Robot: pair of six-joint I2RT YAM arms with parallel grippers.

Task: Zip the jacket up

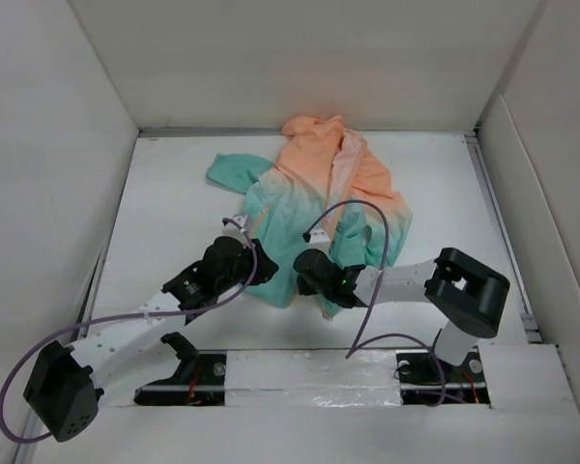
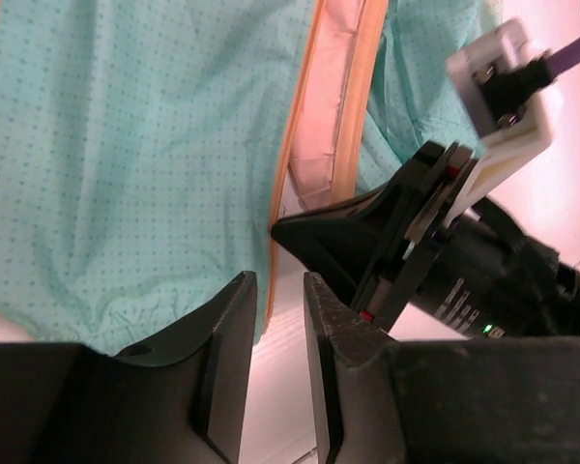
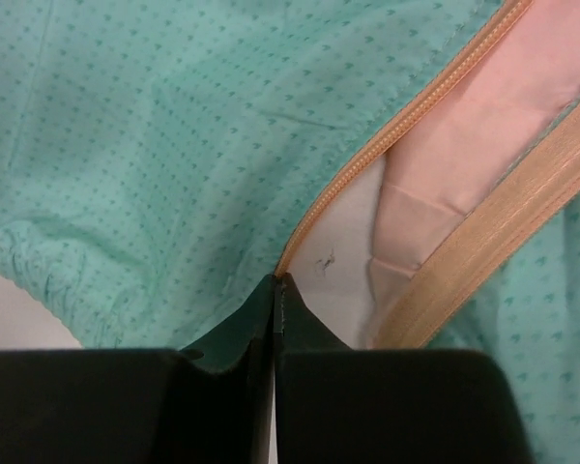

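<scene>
Lining up the zipper (image 3: 387, 145) ends: my right gripper (image 3: 274, 286) is pinched on the jacket (image 1: 285, 211) at its tips. My left gripper (image 2: 278, 295) is narrowly parted and empty, the hem just ahead. Next, I grip that edge.

white table (image 1: 174, 222) enclosed by plain white walls (image 1: 271, 58).

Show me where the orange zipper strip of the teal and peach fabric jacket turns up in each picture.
Top external: the orange zipper strip runs down the teal front of the jacket, just right of centre.
Left wrist: a near-vertical line from top centre to bottom middle.
Right wrist: a diagonal from upper right to bottom centre.
Shared landmark: the gathered teal hem.
</scene>
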